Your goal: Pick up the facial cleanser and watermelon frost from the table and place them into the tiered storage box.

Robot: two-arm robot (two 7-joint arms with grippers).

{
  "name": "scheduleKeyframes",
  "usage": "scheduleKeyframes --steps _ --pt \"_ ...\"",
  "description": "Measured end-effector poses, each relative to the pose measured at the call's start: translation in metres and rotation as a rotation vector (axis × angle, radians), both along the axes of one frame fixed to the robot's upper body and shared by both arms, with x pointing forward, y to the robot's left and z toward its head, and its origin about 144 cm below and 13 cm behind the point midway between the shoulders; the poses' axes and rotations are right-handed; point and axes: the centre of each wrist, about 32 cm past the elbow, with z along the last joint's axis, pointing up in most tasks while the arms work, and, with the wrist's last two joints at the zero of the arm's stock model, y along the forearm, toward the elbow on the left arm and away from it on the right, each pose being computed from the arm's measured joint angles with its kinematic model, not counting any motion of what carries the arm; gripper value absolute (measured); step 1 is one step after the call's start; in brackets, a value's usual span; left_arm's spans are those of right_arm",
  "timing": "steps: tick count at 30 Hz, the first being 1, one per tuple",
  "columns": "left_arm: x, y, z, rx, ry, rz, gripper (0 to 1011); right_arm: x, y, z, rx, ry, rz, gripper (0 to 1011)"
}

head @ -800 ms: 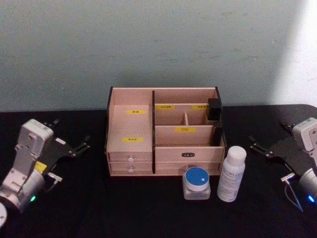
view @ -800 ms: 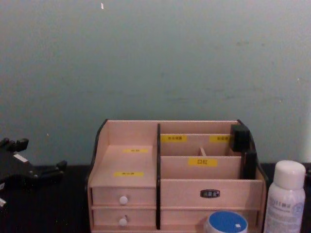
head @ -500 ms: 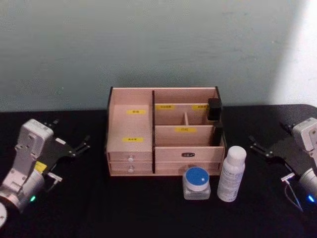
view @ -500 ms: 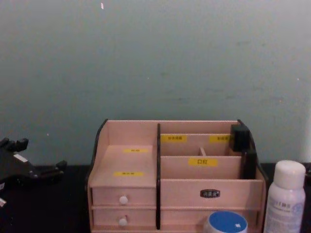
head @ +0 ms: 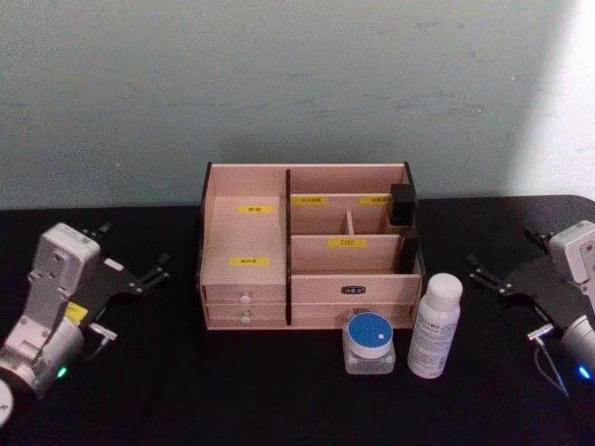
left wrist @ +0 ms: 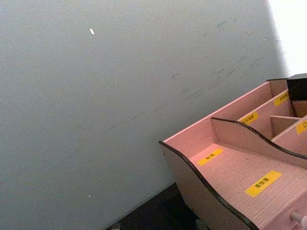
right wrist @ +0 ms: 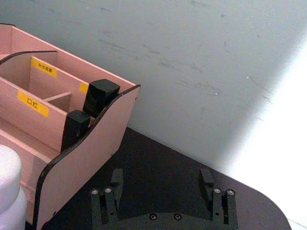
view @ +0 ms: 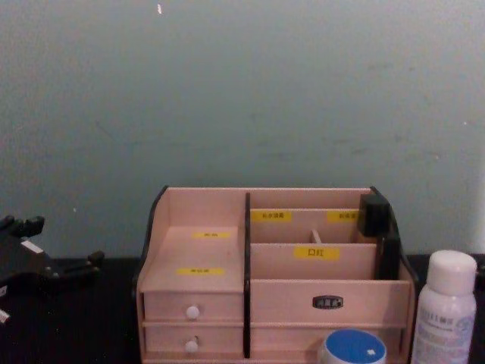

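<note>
I am seeing the white bottle and the blue-lidded jar standing side by side on the table, just in front of the wooden box; 0 of 2 are stowed, so both picks are waiting; the left gripper and right gripper are hanging wide open and empty, well apart from both.

Silver arms; black left gripper, right gripper.

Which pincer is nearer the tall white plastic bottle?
Right. Right pincer: just right of the tall white plastic bottle. Left pincer: far left, beyond the light wooden organizer.
</note>
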Motion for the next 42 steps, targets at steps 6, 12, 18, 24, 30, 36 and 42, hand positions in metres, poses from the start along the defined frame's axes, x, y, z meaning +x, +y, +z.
scheduleKeyframes --steps 6,12,18,24,30,36,42 --pt "0.0 0.0 0.0 0.0 0.0 0.0 1001 0.0 0.0 0.0 0.0 0.0 0.0 1002" --pt "0.0 0.0 0.0 0.0 0.0 0.0 1001 0.0 0.0 0.0 0.0 0.0 0.0 1002" --pt "0.0 0.0 0.0 0.0 0.0 0.0 1001 0.0 0.0 0.0 0.0 0.0 0.0 1002" --pt "0.0 0.0 0.0 0.0 0.0 0.0 1001 0.0 0.0 0.0 0.0 0.0 0.0 1002" --pt "0.0 0.0 0.0 0.0 0.0 0.0 1001 0.0 0.0 0.0 0.0 0.0 0.0 1002" --pt "0.0 0.0 0.0 0.0 0.0 0.0 1001 0.0 0.0 0.0 0.0 0.0 0.0 1002" --pt "0.0 0.0 0.0 0.0 0.0 0.0 1001 0.0 0.0 0.0 0.0 0.0 0.0 1002"
